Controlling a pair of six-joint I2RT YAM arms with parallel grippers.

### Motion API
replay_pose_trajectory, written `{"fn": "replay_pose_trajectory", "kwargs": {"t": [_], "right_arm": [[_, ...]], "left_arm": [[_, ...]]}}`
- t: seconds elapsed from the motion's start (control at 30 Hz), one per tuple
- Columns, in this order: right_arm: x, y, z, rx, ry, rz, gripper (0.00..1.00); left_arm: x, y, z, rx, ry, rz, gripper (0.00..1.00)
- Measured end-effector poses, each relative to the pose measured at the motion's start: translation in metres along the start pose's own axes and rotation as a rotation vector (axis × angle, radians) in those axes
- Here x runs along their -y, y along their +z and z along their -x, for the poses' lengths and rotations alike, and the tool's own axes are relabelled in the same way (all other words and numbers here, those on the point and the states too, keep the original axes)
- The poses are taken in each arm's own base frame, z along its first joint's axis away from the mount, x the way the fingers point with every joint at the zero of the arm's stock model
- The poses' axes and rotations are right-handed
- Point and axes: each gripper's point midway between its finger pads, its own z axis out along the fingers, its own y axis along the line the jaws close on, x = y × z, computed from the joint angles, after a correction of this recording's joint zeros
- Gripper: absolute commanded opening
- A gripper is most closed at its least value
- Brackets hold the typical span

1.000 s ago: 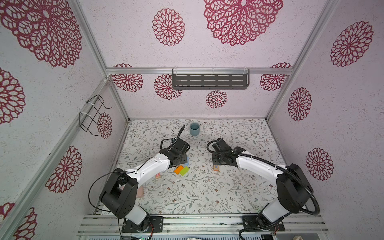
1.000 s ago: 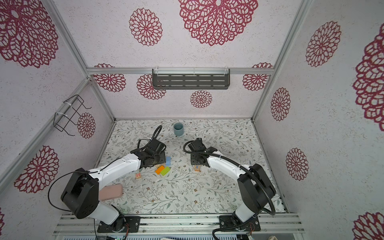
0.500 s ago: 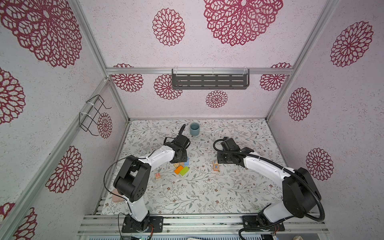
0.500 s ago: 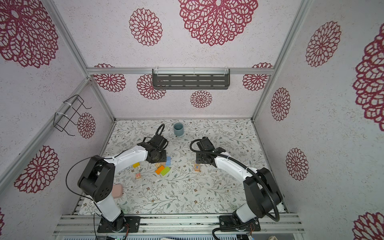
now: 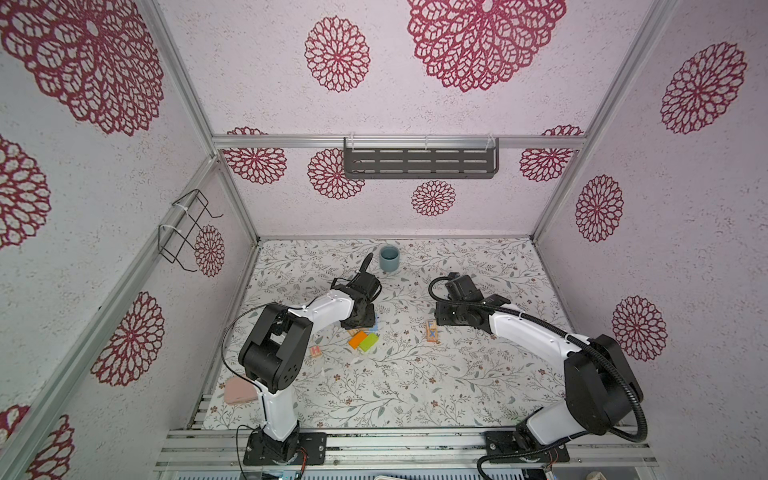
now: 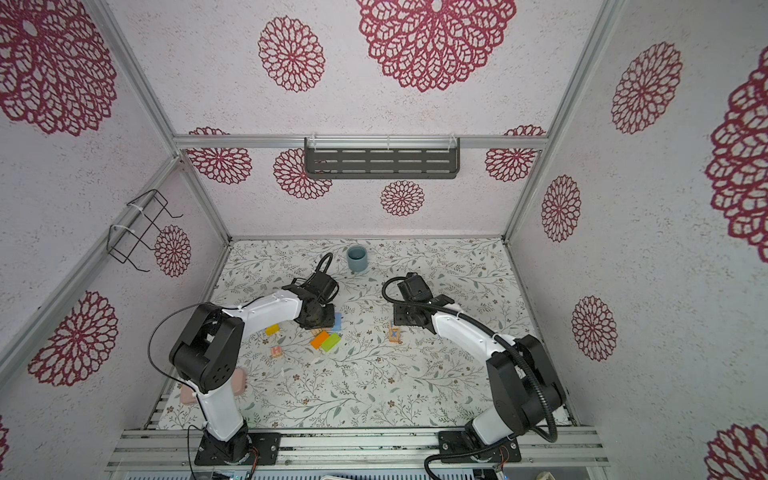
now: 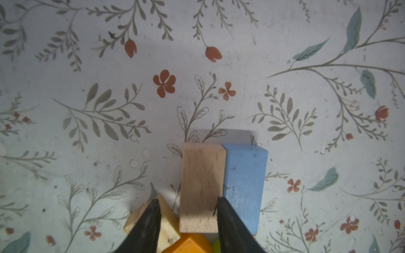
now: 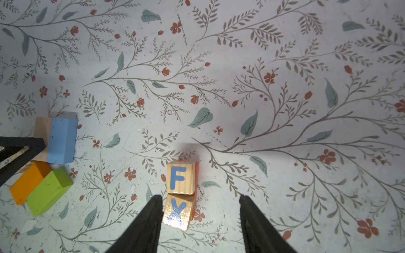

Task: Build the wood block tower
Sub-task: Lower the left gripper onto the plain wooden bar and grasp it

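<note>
The left end effector point(image 7: 188, 199) is closing around the long tan wooden block point(image 7: 202, 170) but not gripping yet, so a pick-up looks near; the right end effector point(image 8: 199, 197) hangs open.

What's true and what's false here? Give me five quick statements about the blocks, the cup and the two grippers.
1. The tan block lies against the blue block. True.
2. The right gripper is shut on the X cube. False: its jaws stand open, with the cube below them.
3. The green block touches the orange block. True.
4. The grey-blue cup lies tipped over. False: it stands upright.
5. The left gripper holds the green block. False: its fingers straddle the tan block.
</note>
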Motion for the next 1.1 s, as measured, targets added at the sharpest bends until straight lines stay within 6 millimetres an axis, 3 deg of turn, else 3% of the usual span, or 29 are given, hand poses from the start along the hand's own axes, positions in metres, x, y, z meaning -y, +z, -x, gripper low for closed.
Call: {"fn": "replay_pose_trajectory", "kwargs": {"t": [0.6, 0.93, 1.1], "right_arm": [[0.006, 0.004, -0.004, -0.011, 0.012, -0.001, 0.6], [0.003, 0.004, -0.002, -0.003, 0.013, 0.012, 0.6], [0.002, 0.004, -0.002, -0.005, 0.014, 0.019, 0.61]], "left_arm": [[0.01, 0.007, 0.005, -0.006, -0.002, -0.028, 0.43], [0.0, 0.005, 0.001, 0.007, -0.001, 0.004, 0.39], [-0.012, 0.01, -0.015, -0.034, 0.007, 0.045, 0.4]]}}
